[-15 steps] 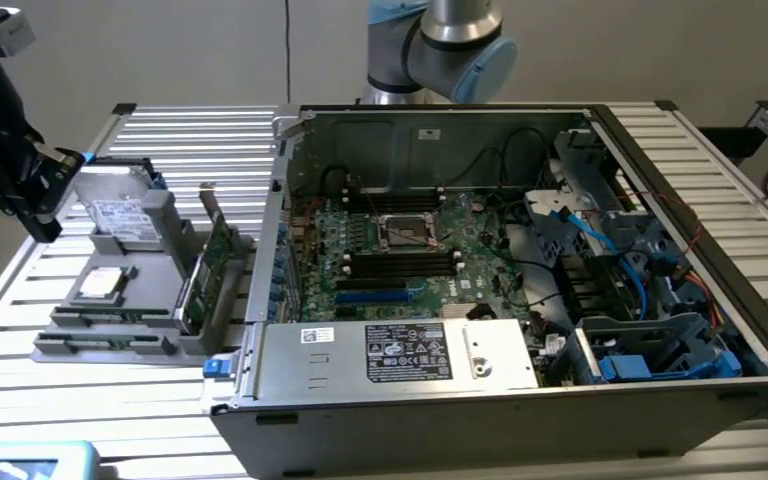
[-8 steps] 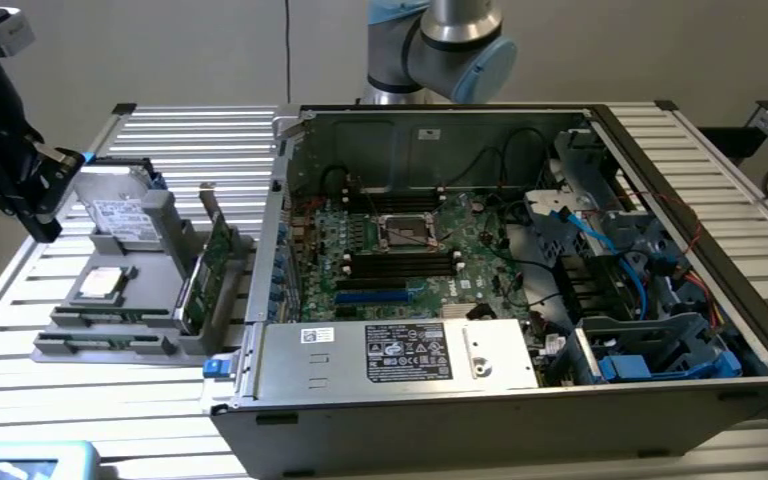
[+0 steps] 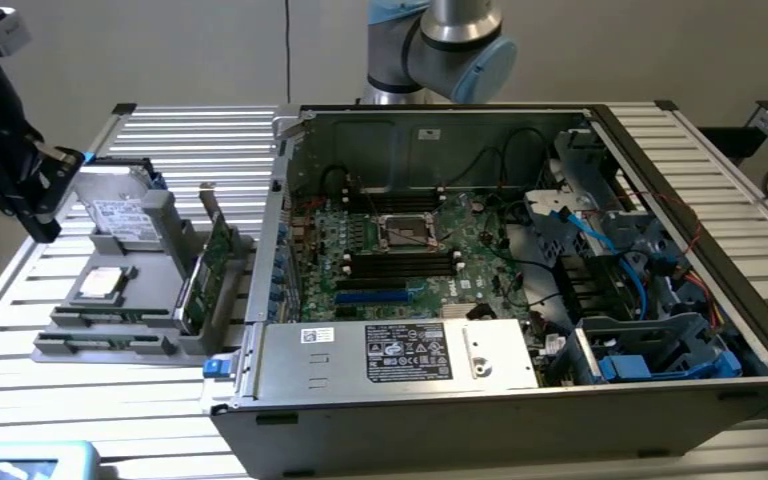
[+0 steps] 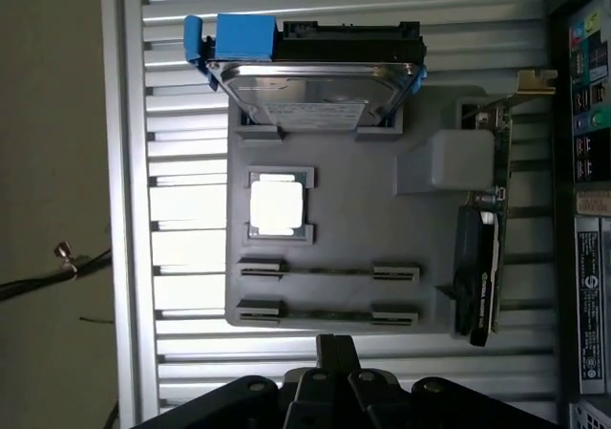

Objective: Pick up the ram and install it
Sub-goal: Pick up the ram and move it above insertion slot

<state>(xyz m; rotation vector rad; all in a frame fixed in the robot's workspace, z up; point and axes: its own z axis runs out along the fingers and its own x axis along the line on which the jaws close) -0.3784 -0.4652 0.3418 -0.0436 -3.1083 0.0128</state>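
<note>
Two ram sticks stand on edge in the grey holder tray (image 4: 420,286), one (image 4: 329,271) just behind the other (image 4: 329,312); each shows as a thin green line between grey end clips. My gripper (image 4: 336,354) hangs above the tray's edge nearest those sticks, its two fingers pressed together and holding nothing. In the exterior view the gripper (image 3: 40,215) is the black mass above the tray (image 3: 104,345) at the exterior view's left. The open computer case (image 3: 518,400) lies to the right, and the motherboard's long black memory slots (image 3: 402,266) sit beside the processor socket.
The tray also holds a hard drive (image 4: 315,95) with a blue bracket, a processor chip (image 4: 278,205) and a taller green expansion card (image 4: 482,276) standing on edge. Cables and drive cages crowd the case's right side (image 3: 624,270). Everything rests on a slatted metal table (image 3: 157,130).
</note>
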